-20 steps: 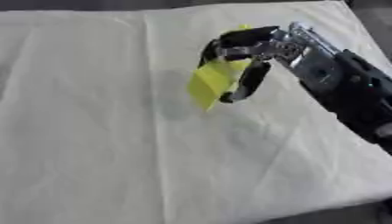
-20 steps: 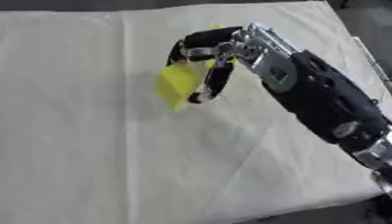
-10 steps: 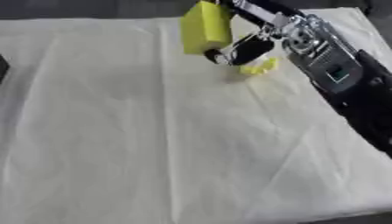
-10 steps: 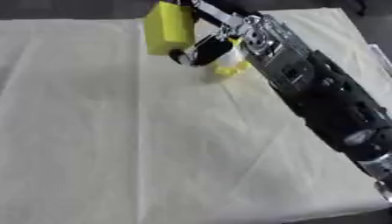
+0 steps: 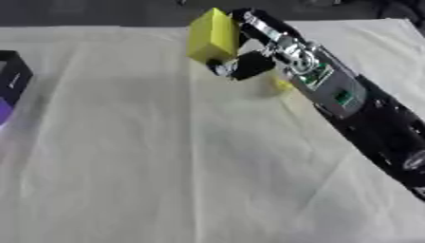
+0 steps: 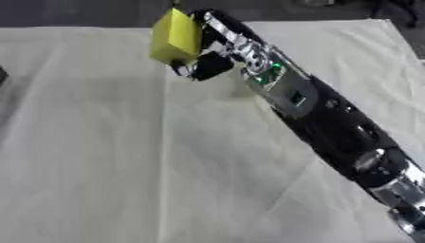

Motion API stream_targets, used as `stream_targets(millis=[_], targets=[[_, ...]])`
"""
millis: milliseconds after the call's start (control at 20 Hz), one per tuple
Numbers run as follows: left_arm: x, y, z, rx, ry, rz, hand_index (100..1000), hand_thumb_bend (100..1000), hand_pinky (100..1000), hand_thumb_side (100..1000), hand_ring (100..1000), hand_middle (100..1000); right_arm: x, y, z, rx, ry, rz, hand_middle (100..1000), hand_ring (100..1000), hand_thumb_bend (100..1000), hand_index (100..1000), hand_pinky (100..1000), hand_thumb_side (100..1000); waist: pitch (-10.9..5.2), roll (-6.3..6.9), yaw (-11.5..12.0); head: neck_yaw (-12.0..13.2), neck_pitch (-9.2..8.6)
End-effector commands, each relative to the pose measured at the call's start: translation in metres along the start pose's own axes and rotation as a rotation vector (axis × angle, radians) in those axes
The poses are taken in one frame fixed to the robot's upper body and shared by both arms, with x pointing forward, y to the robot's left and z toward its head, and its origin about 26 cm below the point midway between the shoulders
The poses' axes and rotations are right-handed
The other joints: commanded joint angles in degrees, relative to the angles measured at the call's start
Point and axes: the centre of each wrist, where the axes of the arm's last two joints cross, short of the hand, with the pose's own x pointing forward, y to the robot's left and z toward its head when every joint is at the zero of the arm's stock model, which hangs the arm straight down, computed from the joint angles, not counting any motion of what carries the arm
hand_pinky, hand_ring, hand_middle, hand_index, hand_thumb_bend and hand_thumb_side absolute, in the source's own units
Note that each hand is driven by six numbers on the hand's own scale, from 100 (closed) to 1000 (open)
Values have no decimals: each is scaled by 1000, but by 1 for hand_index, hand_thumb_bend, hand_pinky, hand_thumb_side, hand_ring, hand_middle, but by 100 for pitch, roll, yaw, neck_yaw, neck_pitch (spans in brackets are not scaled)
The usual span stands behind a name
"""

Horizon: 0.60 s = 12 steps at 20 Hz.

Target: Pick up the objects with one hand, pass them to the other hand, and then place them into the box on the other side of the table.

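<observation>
Nearest to us we see the pale cream cloth-covered table [image 5: 124, 190], wrinkled and bare across its near half. Our black and silver right arm [image 6: 332, 123] crosses it from the near right corner toward the far middle. Partway along, just left of the arm, we see a small yellow shape [image 5: 281, 84] lying on the cloth; we cannot make out what it is. Farther still, our right hand [image 5: 249, 57] has its fingers curled round a yellow block [image 5: 212, 35] with flat faces, held clear above the cloth near its far edge. Well left of the block, at the cloth's left border, we see a black box [image 5: 12, 80] with purple on its outer side.
</observation>
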Motion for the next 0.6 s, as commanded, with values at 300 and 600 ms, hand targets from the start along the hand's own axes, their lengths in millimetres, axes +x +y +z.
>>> stream_targets(millis=[300,600], targets=[[55,0,1,-117,-200,-77,878,395,804,471,803,810,10,8,-10,-7,-50,-12,282,520,100,474,711,100,-57,123,103,35,-141],[98,-18,-3,-258,-334,-111,901,498,806,500,807,814,20,14,-10,-8,-135,-10,281,515,100,473,693,100,-70,138,151,-90,-112]])
